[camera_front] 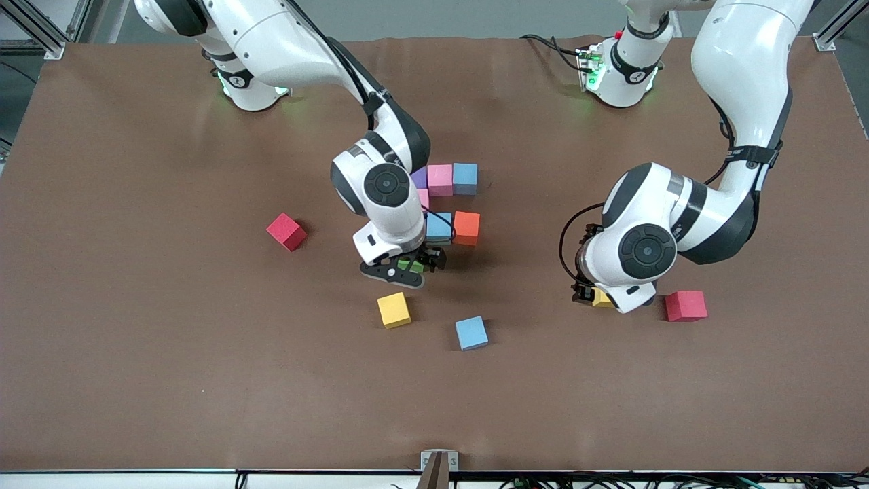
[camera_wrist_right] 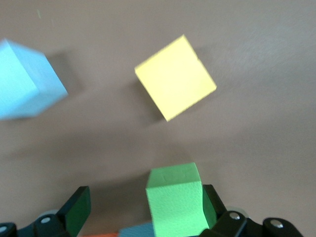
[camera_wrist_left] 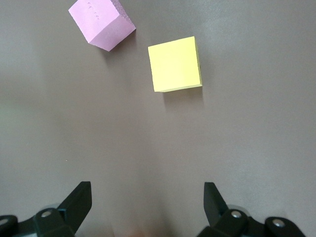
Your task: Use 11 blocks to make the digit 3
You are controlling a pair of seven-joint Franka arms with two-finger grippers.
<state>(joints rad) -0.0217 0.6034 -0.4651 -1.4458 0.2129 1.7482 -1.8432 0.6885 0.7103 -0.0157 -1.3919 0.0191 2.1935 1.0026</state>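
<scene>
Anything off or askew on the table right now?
Nothing damaged. The green block sits off-centre below the right gripper's open fingers, touching neither. Loose blocks lie rotated: yellow block, light blue block, red cube. Left gripper is open over another yellow block.

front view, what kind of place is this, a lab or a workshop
Most likely a robotics lab: two robot arms bolted to a brown table, aluminium framing at its corners, and loose foam cubes such as a yellow cube.

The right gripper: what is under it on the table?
A green block sits below the open fingers of the right gripper. The front view hides most of it; it rests on the table.
</scene>
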